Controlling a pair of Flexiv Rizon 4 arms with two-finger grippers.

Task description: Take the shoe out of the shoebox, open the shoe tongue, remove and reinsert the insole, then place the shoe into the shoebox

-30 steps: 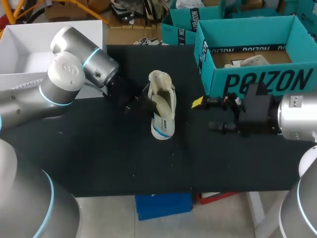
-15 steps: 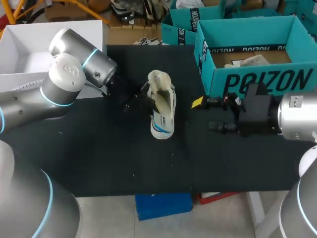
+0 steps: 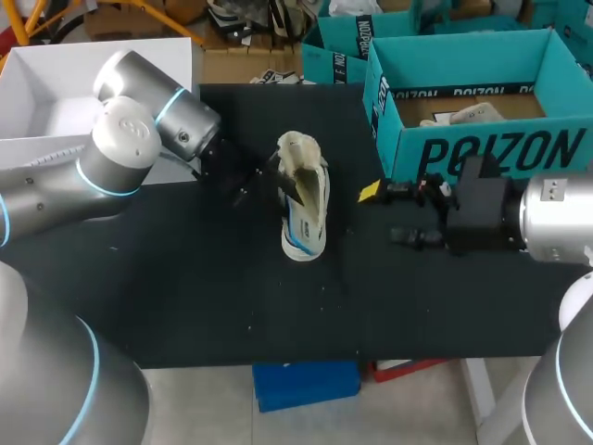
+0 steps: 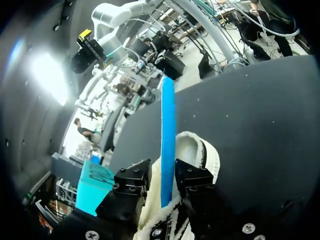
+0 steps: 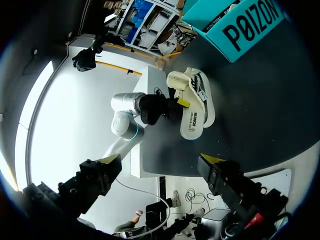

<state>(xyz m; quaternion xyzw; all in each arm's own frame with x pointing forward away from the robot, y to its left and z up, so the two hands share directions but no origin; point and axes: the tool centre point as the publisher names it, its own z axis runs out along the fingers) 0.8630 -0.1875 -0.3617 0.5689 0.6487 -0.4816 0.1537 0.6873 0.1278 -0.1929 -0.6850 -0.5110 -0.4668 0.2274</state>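
At the left, my left gripper point(image 3: 269, 185) reaches in against the open top of the shoe point(image 3: 306, 222). In its wrist view a thin blue strip point(image 4: 168, 125) runs up between its fingers, which stand close together. One finger looks pressed to the strip, but I cannot tell whether both clamp it. What the strip is, insole edge or trim, is also unclear.

The shoe sits near the middle of the black counter point(image 3: 185, 278), out of the box, upright on its sole with the opening facing up. It is pale, with a fleecy lining at the collar.

I judge it light and soft in the upper, with a stiffer sole, so it will likely roll or slide if pushed from one side only. The collar rim or the sidewall just above the sole looks like the firmest hold. The tongue should be taken by its free upper edge, and the insole, probably thin and floppy, at its heel end.

Right of the shoe, my right gripper point(image 3: 394, 215) hovers with fingers wide apart, holding nothing. The teal shoebox point(image 3: 482, 148) stands just beyond it.
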